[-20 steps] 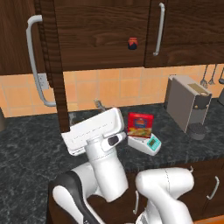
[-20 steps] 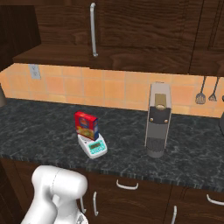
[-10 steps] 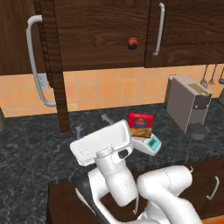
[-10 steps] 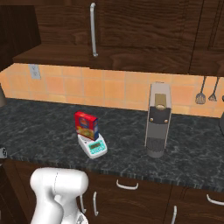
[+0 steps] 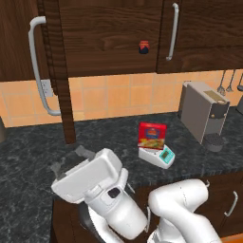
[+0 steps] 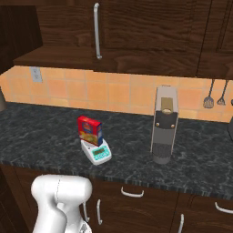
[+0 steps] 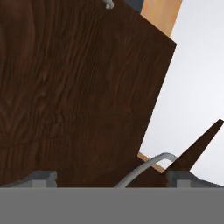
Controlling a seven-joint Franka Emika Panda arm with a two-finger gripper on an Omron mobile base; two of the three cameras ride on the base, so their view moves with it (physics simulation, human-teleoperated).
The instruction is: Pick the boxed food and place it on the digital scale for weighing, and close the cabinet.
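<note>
Boxed food [image 5: 152, 135]: glossy red cardboard, upright on the digital scale [image 5: 158, 155].
Cabinet [image 5: 61, 71]: dark grained door ajar, curved grey bar handle.
Gripper [image 5: 70, 160]: fingers parted, empty.

Dark speckled worktop [image 5: 28, 156] seen below orange tiled wall [image 6: 113, 93]; grey coffee machine [image 6: 164, 129] stood right, utensils [image 6: 215, 95] hung beyond.

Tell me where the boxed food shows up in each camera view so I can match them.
Left base view: the boxed food stands right of centre, on the digital scale.
Right base view: left of centre, again on the scale.
Hand view: brown cabinet wood and a handle instead.
Shared landmark: the grey coffee machine to the box's right.
</note>
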